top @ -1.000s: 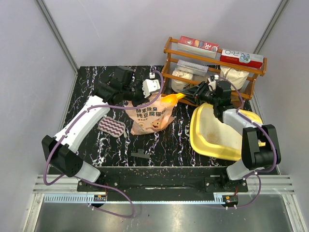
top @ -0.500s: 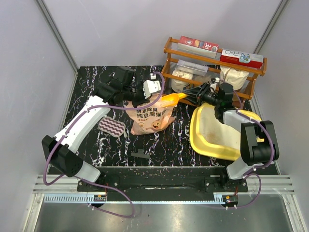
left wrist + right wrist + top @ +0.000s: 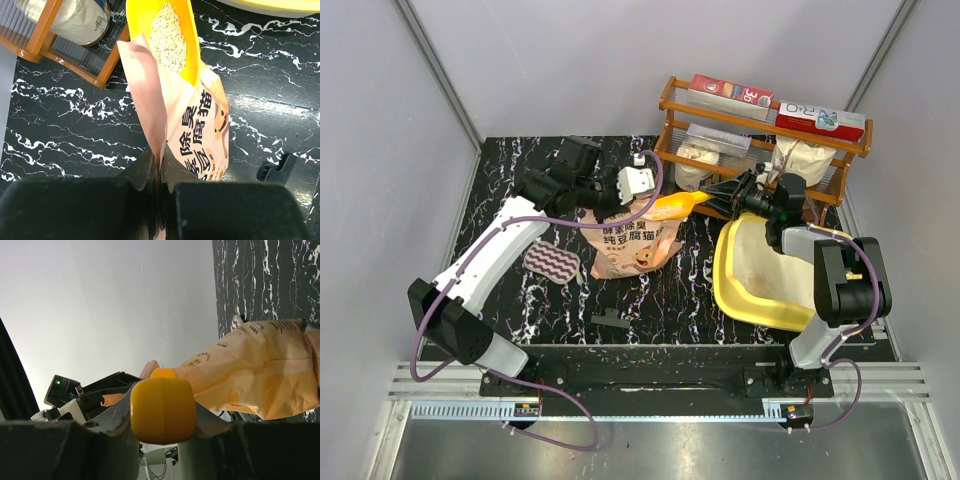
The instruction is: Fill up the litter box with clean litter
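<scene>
Scoop [image 3: 675,205] apparently in bag [image 3: 630,243]; box [image 3: 722,270] rightward

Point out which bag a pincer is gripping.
The peach-orange bag with Chinese writing: the left pincer pinches its top edge. The pale sacks sit on the wooden rack, untouched.

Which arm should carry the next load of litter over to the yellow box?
Right. The right jaws grip the scoop, loaded with litter, near the litter box. The left jaws pinch the bag open.
</scene>
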{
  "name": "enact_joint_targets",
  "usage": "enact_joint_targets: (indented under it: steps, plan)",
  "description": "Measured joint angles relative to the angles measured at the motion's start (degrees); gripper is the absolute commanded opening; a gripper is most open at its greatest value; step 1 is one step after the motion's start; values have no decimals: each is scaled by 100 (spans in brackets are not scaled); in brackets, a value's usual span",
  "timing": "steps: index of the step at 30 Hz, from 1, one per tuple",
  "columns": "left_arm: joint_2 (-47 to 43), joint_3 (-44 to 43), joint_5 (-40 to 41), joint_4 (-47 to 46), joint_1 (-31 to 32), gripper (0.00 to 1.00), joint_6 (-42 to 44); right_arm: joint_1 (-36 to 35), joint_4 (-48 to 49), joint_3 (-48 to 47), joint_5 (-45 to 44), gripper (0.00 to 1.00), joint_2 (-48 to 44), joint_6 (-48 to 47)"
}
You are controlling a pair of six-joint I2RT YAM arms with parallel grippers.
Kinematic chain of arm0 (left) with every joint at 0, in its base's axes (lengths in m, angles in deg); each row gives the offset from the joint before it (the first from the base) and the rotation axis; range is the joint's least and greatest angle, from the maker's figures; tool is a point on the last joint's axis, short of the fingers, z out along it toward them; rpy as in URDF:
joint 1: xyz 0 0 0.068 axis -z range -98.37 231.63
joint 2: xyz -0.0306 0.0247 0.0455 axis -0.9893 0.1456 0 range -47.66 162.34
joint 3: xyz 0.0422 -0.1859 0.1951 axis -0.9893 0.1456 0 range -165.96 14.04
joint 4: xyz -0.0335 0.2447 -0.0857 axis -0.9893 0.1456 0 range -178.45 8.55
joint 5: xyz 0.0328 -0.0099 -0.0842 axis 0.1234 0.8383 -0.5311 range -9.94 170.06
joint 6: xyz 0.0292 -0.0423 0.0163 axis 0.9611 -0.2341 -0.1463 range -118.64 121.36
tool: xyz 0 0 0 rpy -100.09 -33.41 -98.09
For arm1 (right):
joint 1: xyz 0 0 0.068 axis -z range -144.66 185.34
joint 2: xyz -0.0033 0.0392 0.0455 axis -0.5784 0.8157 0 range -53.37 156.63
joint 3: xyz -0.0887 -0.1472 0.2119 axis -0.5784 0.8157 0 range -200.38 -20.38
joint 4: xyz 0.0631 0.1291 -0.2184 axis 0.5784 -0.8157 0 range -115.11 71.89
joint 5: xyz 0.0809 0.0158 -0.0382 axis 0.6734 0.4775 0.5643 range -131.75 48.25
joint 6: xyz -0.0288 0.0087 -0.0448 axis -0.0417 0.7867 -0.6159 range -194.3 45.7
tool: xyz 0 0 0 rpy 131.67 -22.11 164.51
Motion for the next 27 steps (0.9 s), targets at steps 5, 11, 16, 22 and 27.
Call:
enact_joint_targets:
  steps: [5,11,16,22,27]
  plan:
    - [2,-13,22,15,0,2,48,90,348,0,219,0,203,201]
    - [15,-33,105,35,-2,2,105,398,468,0,455,0,203,286]
    - [15,-33,153,48,-13,3,166,560,409,0,581,0,166,223]
    - [15,-33,155,57,-35,4,192,1051,-59,0,693,0,-173,-79]
    - [15,-42,118,70,-39,4,153,1561,-658,4,776,0,-756,-444]
